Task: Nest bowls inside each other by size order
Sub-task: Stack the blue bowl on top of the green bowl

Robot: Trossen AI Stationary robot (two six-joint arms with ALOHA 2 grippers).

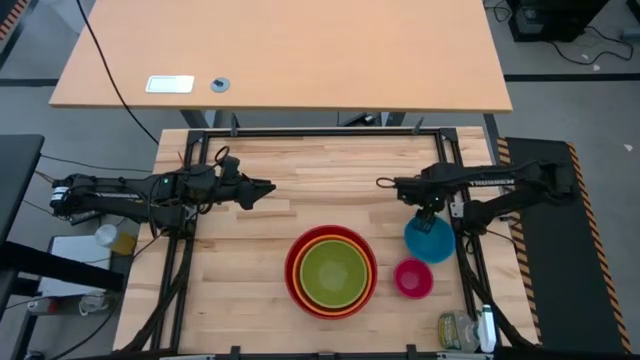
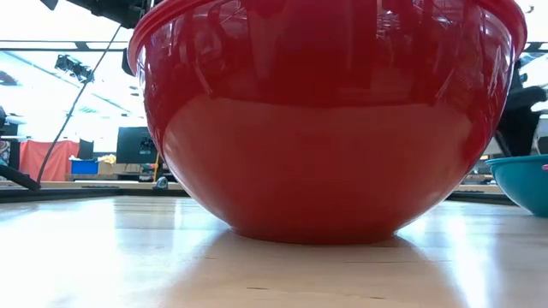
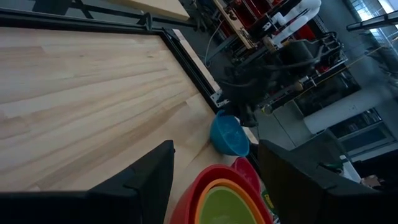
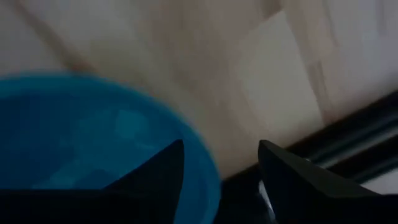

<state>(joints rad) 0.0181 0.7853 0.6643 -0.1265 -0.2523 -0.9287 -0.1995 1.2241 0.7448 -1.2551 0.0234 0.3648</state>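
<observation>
The red bowl (image 1: 296, 262) stands on the table near its front middle, with the orange bowl (image 1: 368, 270) and the lime green bowl (image 1: 333, 272) nested in it; it fills the low view (image 2: 325, 128). The blue bowl (image 1: 432, 242) and the magenta pink bowl (image 1: 413, 278) stand to its right. My right gripper (image 1: 429, 214) is open over the blue bowl's far rim (image 4: 208, 174), one finger (image 4: 165, 165) above the inside, the other (image 4: 286, 174) outside. My left gripper (image 1: 268, 187) is open and empty at the table's left middle.
A black frame rail (image 1: 320, 133) runs around the table top. A small bottle and clutter (image 1: 465, 330) lie at the near right corner. Bare wood lies between the two grippers and along the far half of the table.
</observation>
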